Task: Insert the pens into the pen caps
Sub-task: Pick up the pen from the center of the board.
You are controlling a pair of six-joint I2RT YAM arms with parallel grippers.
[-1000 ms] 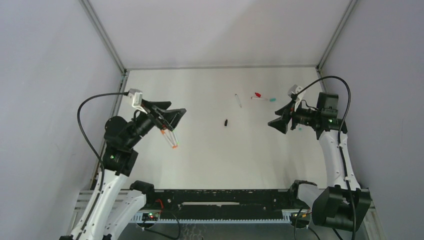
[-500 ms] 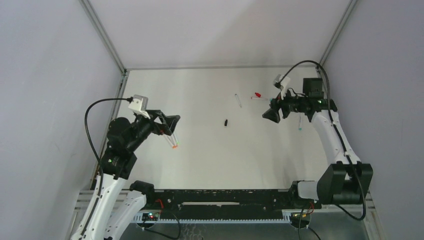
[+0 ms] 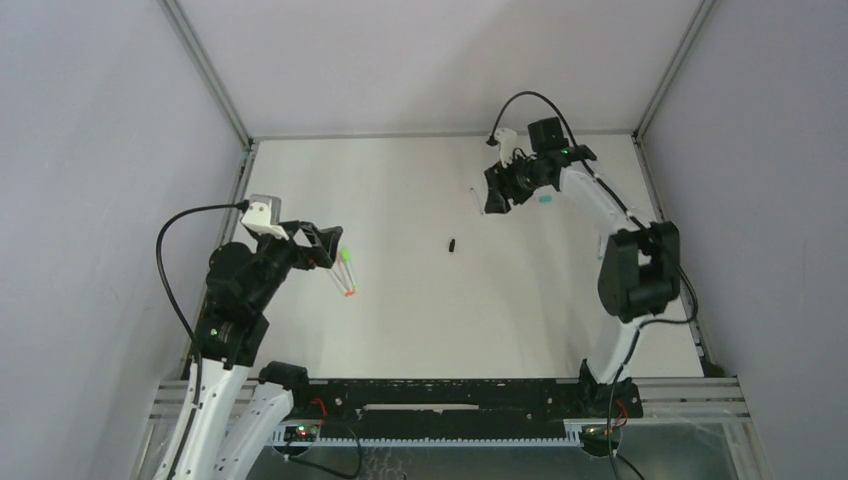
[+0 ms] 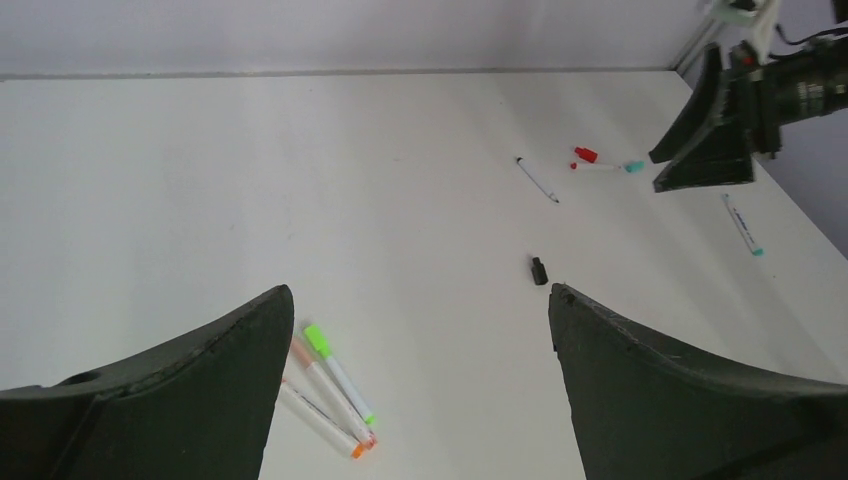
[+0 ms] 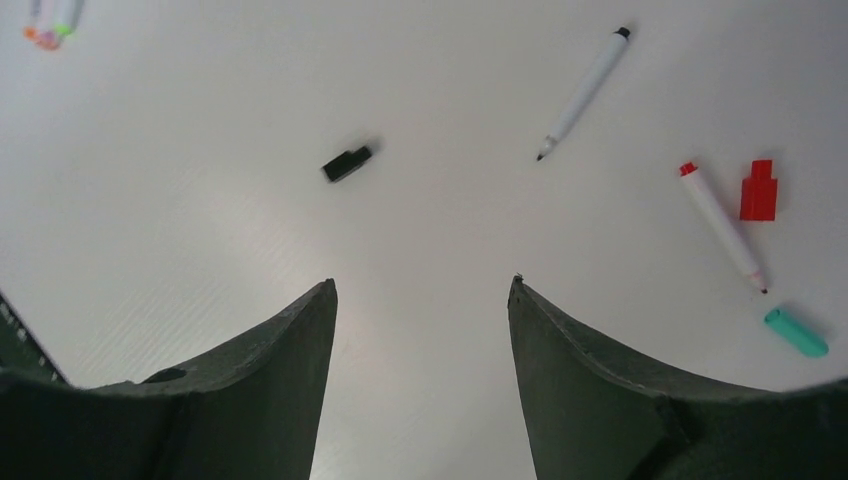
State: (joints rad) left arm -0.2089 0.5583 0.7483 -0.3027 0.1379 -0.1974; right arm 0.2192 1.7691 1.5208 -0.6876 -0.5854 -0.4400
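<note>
Three white pens (image 4: 330,390) with green, red and orange ends lie bunched together just ahead of my left gripper (image 4: 420,290), which hangs open and empty above the table. From above, this bunch of pens (image 3: 346,279) lies just right of the left gripper (image 3: 325,246). A black cap (image 5: 347,163) lies alone mid-table. My right gripper (image 5: 421,282) is open and empty over bare table. Past it lie a black-tipped pen (image 5: 585,92), a red-tipped pen (image 5: 722,225), a red cap (image 5: 758,190) and a teal cap (image 5: 796,332). A teal-tipped pen (image 4: 742,223) lies further right.
The white table (image 3: 400,330) is enclosed by grey walls on the left, back and right. The right arm's elbow (image 3: 635,265) stands over the table's right side. The black cap (image 3: 453,244) sits between the two arms.
The right arm has swung from the right side to the back middle, beside the black-tipped pen. The left gripper has drawn back slightly to the left.
</note>
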